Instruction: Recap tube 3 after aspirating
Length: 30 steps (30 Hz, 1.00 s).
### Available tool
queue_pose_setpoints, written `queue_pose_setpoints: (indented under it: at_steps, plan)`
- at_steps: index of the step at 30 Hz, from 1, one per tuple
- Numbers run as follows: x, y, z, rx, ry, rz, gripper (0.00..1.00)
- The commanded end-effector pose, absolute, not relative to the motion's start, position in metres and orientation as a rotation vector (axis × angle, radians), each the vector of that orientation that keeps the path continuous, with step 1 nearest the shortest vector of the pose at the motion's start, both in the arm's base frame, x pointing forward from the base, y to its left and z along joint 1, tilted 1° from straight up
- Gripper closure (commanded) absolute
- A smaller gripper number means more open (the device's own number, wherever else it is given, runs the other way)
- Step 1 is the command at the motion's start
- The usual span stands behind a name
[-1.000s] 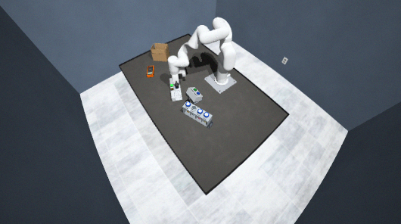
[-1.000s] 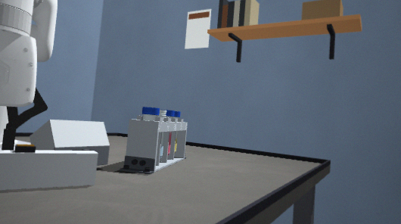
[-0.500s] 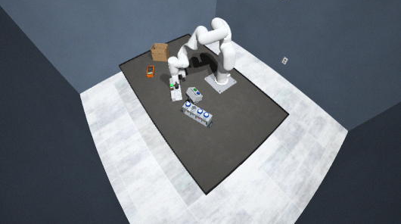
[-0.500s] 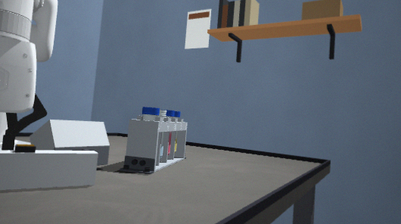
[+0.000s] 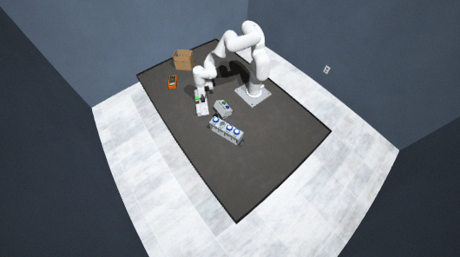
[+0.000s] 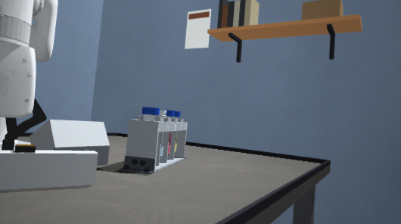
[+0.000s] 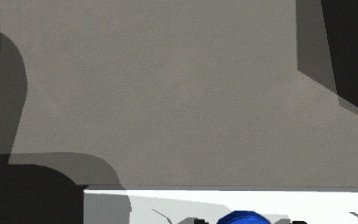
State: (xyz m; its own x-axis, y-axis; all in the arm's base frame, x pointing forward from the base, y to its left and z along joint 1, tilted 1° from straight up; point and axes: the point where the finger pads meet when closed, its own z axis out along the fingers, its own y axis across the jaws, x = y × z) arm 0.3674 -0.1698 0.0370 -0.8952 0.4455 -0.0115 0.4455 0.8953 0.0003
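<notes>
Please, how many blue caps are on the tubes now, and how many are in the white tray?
Blue caps on tubes: 3
Blue cap in tray: 1
Total: 4

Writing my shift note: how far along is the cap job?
Done: one tube stands uncapped, its blue cap lies in the tray, and a green light shows there. In hand: the gripper, holding nothing, hangs over that cap. Left: screwing it back, checking the other caps, the green key.
</notes>
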Motion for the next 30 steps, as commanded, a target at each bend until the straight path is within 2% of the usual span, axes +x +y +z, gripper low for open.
queue_pose_setpoints:
  at_steps: [1, 5, 6, 20, 30]
  plan:
    - [0.369, -0.170, 0.036, 0.716, 3.045, -0.016, 0.54]
    - [0.369, -0.170, 0.036, 0.716, 3.045, -0.016, 0.54]
    - [0.369, -0.170, 0.036, 0.716, 3.045, -0.016, 1.00]
    - [0.369, -0.170, 0.036, 0.716, 3.045, -0.016, 1.00]
    - [0.368, -0.170, 0.076, 0.716, 3.045, -0.016, 1.00]
